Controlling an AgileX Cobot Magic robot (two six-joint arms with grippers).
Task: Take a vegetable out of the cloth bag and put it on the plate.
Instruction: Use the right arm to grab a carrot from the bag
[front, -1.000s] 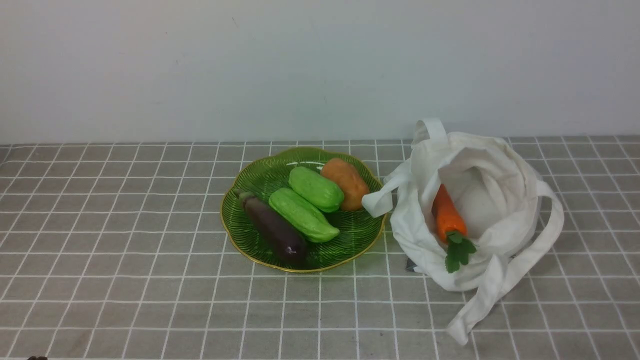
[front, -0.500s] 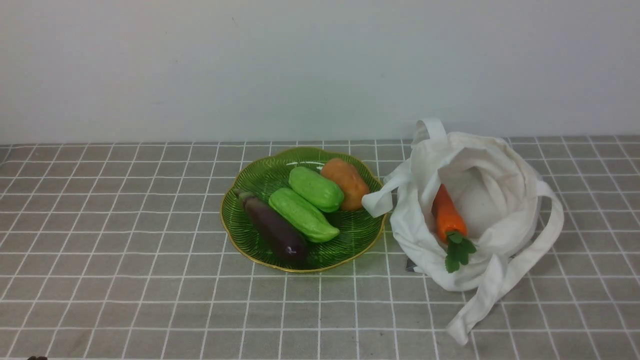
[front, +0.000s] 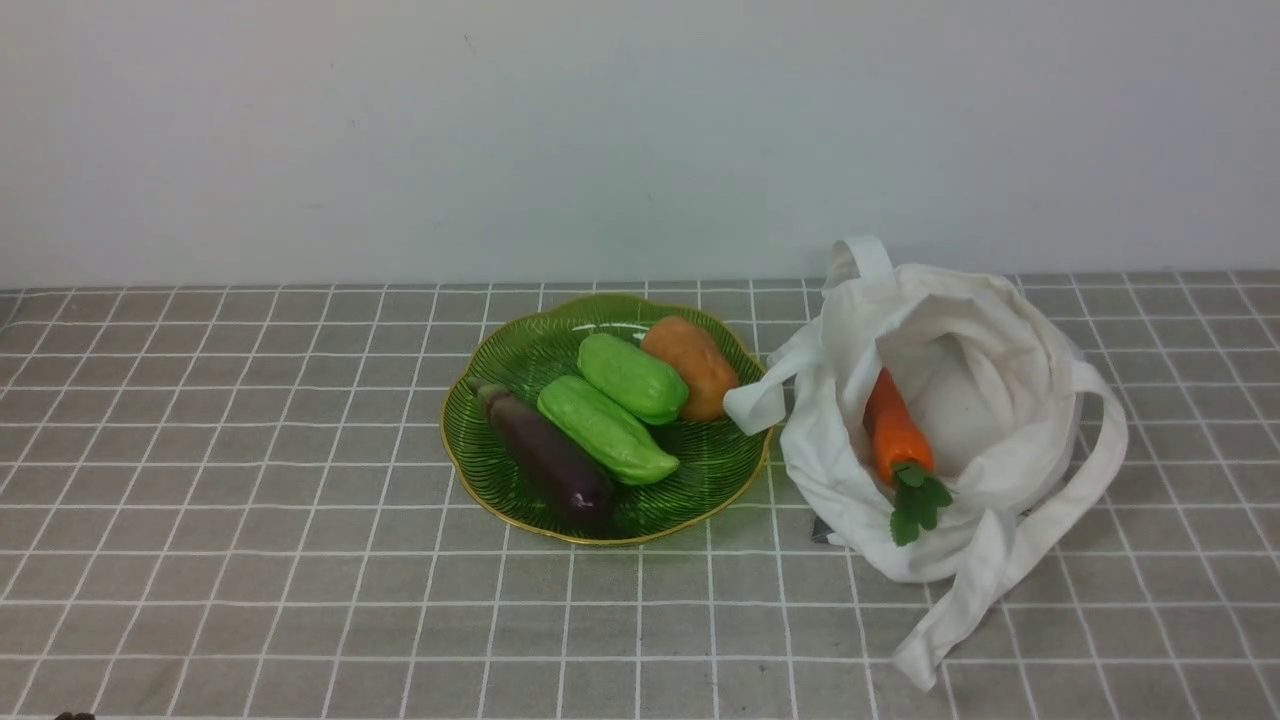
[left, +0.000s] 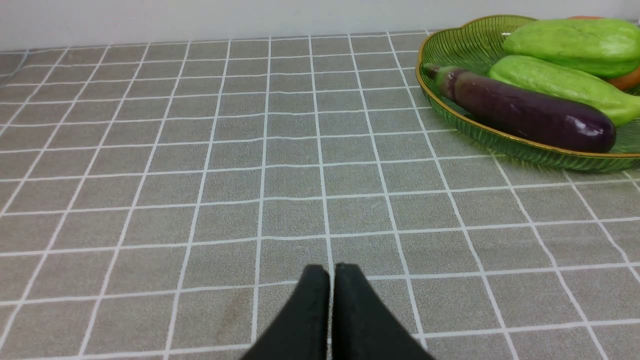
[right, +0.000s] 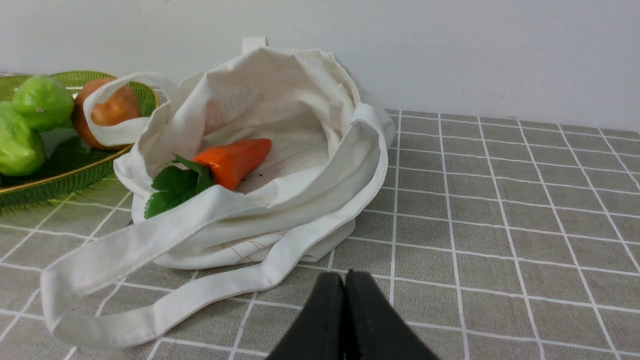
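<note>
The orange carrot with a green leafy top lies inside the open white cloth bag at the right; it also shows in the right wrist view, in the bag. The green plate sits left of the bag and holds an eggplant, two green gourds and a potato. My left gripper is shut and empty, low over bare cloth, well short of the plate. My right gripper is shut and empty, just in front of the bag's strap. Neither gripper shows in the front view.
A grey checked tablecloth covers the table. A white wall stands close behind the plate and bag. The bag's long strap trails toward the front edge.
</note>
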